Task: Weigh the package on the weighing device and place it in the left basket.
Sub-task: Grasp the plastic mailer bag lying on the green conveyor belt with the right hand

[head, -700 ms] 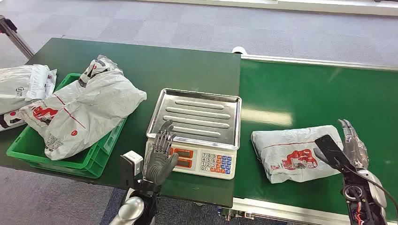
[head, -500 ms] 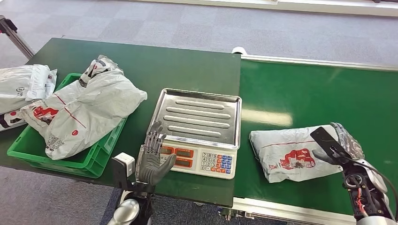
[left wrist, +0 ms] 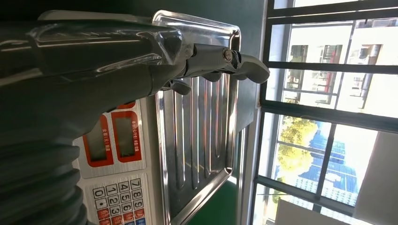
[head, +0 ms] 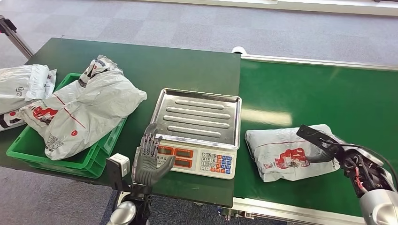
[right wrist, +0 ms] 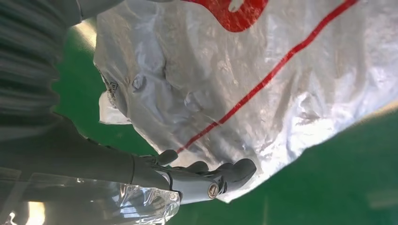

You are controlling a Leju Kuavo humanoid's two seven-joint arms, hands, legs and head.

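From the head view I see the weighing scale [head: 195, 133] sitting near the front edge of a dark green table [head: 155, 65]; I place everything else from it. Its steel tray [head: 197, 115] is bare, and its red displays and keypad face me. My left hand [head: 149, 157] is raised just in front of the scale's left front corner, fingers spread and straight, holding nothing. In the left wrist view those fingers [left wrist: 220, 61] stretch out above the ribbed tray [left wrist: 202, 140]. To the right of the scale, on the brighter green conveyor belt [head: 319, 93], lies the package [head: 286, 152], a grey-white plastic mailer with red markings, flat on the belt and apart from the scale. My right hand [head: 331, 147] rests on the package's far right end; the right wrist view shows its fingers [right wrist: 202, 176] stretched out over the bag's edge [right wrist: 263, 84], but I cannot tell whether they grip it. Left of the scale stands the green basket [head: 56, 157], with a large grey mailer [head: 87, 110] piled in it.
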